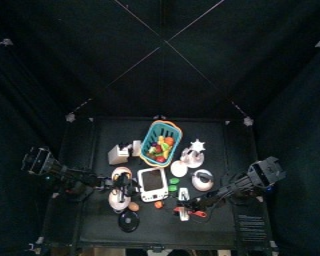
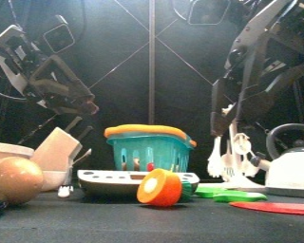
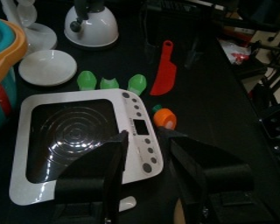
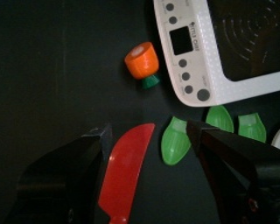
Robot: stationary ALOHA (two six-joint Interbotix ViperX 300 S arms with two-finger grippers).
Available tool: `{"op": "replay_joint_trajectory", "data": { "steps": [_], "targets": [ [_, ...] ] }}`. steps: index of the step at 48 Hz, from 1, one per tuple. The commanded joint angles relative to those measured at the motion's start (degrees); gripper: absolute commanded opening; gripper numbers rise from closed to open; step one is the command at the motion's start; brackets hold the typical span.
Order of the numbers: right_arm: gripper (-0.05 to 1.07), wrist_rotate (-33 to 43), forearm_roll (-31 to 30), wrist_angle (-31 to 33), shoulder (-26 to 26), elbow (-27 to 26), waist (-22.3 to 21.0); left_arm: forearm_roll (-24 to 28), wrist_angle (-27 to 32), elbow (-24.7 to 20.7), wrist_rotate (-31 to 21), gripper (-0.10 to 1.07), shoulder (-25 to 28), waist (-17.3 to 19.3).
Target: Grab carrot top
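Note:
The carrot [image 4: 142, 61] is a small orange piece with a green end. It lies on the black table beside the white toy cooktop's [image 4: 224, 44] button edge. It also shows in the left wrist view [image 3: 164, 116], low and near in the front view [image 2: 159, 187], and as a small speck in the top view [image 1: 159, 204]. My right gripper [image 4: 166, 166] is open and empty, hovering above the red toy knife [image 4: 129, 171], a short way from the carrot. My left gripper [image 3: 154, 175] is open and empty over the cooktop's near edge.
A teal basket [image 2: 149, 152] with toy fruit stands behind the cooktop. Green leaf pieces [image 4: 175, 140] lie by the knife. A white kettle [image 2: 292, 166] is on the right, a white plate [image 3: 46, 66] near it. Boxes and a brown ball [image 2: 12, 178] sit on the left.

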Motion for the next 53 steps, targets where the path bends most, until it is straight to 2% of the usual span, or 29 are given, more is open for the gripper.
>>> {"op": "replay_joint_trajectory", "data": {
  "steps": [1, 18, 43, 53],
  "targets": [
    [0.98, 0.0, -1.3, -0.3, 0.3, -2.7, -0.4, -0.4, -0.4, -0.2, -0.1, 0.75, -1.1, 0.2],
    [0.98, -0.1, -3.6, -2.2, 2.9, -4.7, -3.3, -0.8, -0.2, 0.8, 0.0, 0.75, -1.2, 0.2],
    [0.98, 0.1, -3.6, -4.5, 5.5, -6.7, -3.2, -0.8, -0.1, 0.8, -0.1, 0.75, -1.2, -0.1],
    [0.98, -0.4, -3.6, -5.9, 9.2, -8.3, -3.4, -0.7, -0.1, 0.7, 0.0, 0.75, -1.2, -0.1]
  ]
}}
